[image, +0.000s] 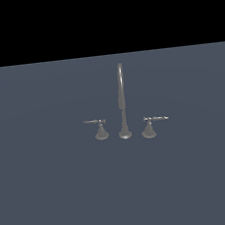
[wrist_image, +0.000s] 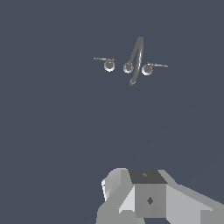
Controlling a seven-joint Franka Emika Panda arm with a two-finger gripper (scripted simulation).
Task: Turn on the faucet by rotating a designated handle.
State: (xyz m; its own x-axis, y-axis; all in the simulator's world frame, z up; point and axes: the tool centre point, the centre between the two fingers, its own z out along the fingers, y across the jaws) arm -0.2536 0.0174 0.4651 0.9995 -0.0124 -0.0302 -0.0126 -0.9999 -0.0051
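Handle [image: 100, 128]: bar lies level, pointing to the exterior view's left; well apart from tool.
Tool [wrist_image: 148, 199]: fingers unseen, spread cannot be told.

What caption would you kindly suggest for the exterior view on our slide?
Grey faucet on a dark surface: arched spout between two lever handles, the handle untouched, no arm visible.

1. The gripper [wrist_image: 148, 197] is well away from the faucet [image: 122, 103], with open floor [image: 54, 190] between them.
2. Nothing stands in the way to the handle [image: 99, 128].
3. Past the handle, the tall spout [image: 121, 91] rises just beside it.
4. The twin handle [image: 150, 125] stands past the spout.
5. There is open room above both low handles.
6. The small gaps between the three parts are tight.
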